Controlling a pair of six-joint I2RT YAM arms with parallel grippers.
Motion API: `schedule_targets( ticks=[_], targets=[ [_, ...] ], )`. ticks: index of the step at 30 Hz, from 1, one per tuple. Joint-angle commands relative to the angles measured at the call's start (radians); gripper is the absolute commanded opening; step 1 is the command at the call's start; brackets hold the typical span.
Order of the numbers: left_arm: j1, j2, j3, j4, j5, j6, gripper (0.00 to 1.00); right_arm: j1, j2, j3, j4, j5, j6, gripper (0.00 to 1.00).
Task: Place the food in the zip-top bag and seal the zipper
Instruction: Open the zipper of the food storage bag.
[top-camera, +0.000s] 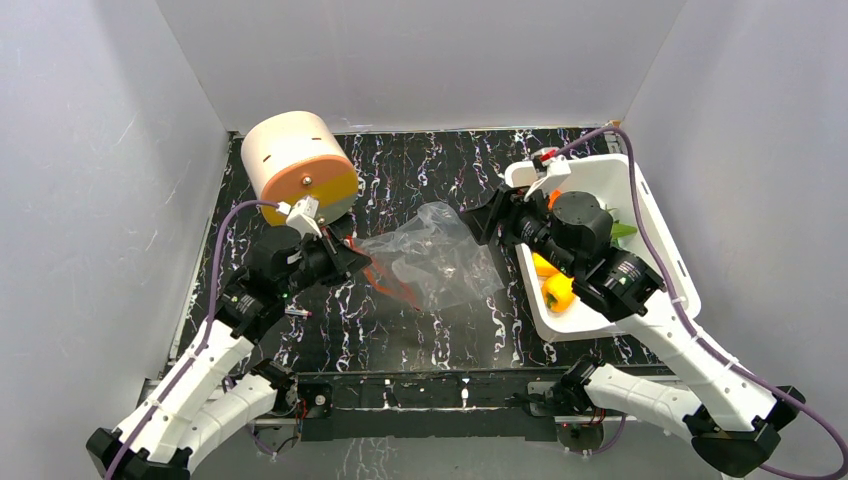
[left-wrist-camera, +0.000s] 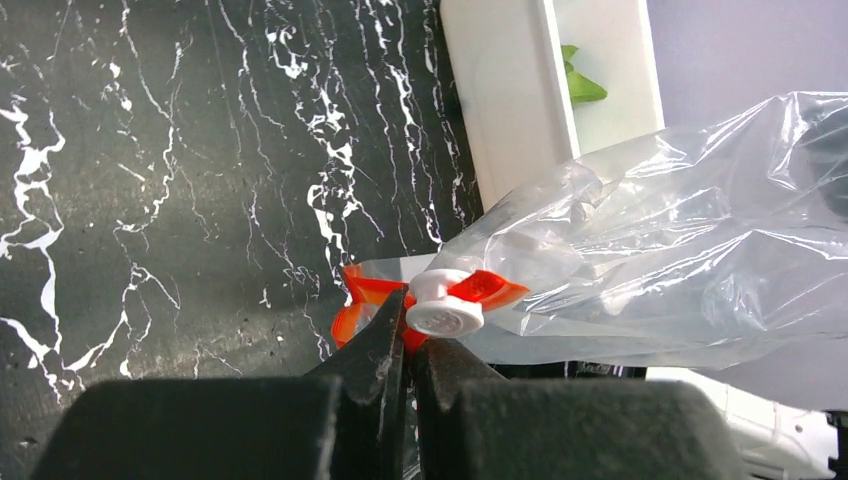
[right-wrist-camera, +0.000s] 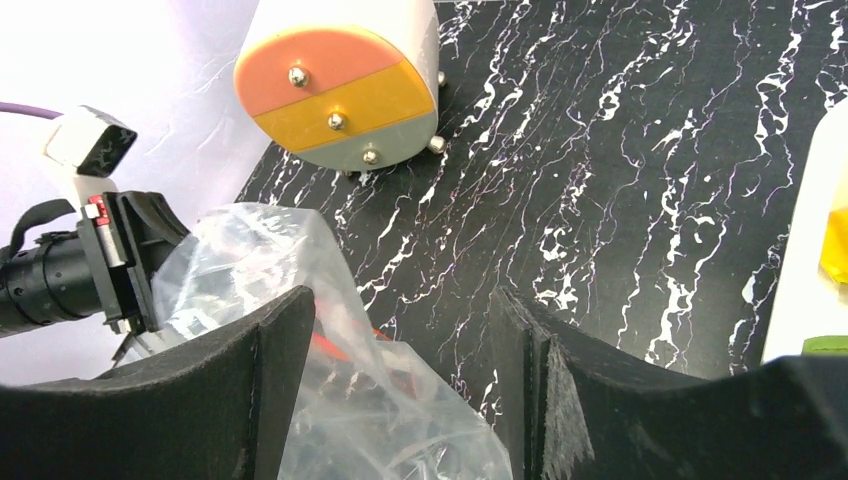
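While the left end effector (left-wrist-camera: 405, 335) pinches the zipper (left-wrist-camera: 372, 290), the zip-top bag (top-camera: 435, 255) stretches rightward over the tabletop (top-camera: 420, 160) toward the right end effector (right-wrist-camera: 400, 330).
That one stands spread, with bag film partly between its fingers. The food (top-camera: 557, 290) lies in the white tub (top-camera: 650, 220) just to its right, so the right arm is nearer, though the bag's mouth is at the far left end.

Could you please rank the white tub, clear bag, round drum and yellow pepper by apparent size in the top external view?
1. white tub
2. clear bag and round drum: too alike to rank
3. yellow pepper
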Motion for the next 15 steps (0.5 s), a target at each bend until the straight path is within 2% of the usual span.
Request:
schedule_targets(
  ticks=[1, 6, 15],
  targets=[
    [0.003, 0.03, 0.075, -0.087, -0.043, -0.065, 0.0, 0.004, 0.004, 0.091, 0.067, 0.027, -0.012, 0.63],
    [0.003, 0.047, 0.075, -0.103, -0.051, -0.103, 0.0, 0.004, 0.025, 0.145, 0.066, -0.008, -0.025, 0.64],
    [0.004, 0.049, 0.068, -0.06, -0.027, -0.215, 0.0, 0.018, 0.013, 0.016, 0.178, -0.127, -0.048, 0.64]
  ],
)
